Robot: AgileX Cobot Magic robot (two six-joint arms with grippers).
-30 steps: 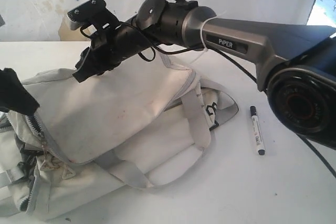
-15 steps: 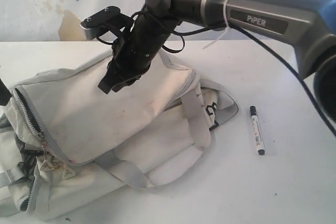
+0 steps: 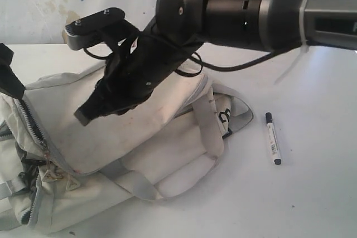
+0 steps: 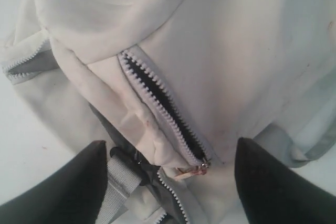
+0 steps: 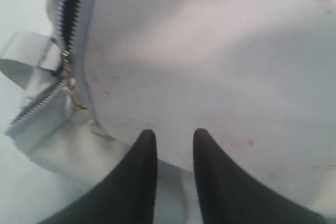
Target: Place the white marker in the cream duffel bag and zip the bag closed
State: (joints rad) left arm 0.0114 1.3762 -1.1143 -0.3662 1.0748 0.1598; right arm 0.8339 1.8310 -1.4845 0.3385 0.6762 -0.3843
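The cream duffel bag (image 3: 128, 137) lies across the left and middle of the table, its grey zipper (image 3: 34, 129) partly undone at the left end. The white marker (image 3: 273, 139) lies on the table to the right of the bag, black cap pointing away. My right gripper (image 3: 83, 116) reaches across and hangs just over the bag's top panel (image 5: 220, 56), jaws only narrowly apart and empty (image 5: 173, 132). At the far left, my left gripper (image 3: 8, 73) stands wide open (image 4: 170, 142) above the zipper pull (image 4: 199, 167), holding nothing.
Pale grey webbing straps (image 3: 209, 121) loop over the bag's right side towards the marker. A black buckle on a strap (image 4: 128, 161) sits beside the zipper's end. The white table (image 3: 312, 193) carries only the marker to the right of the bag. A white backdrop hangs behind.
The right arm has moved towards the camera over the bag's top panel. The left gripper moved almost out of view, then came back at the left edge.
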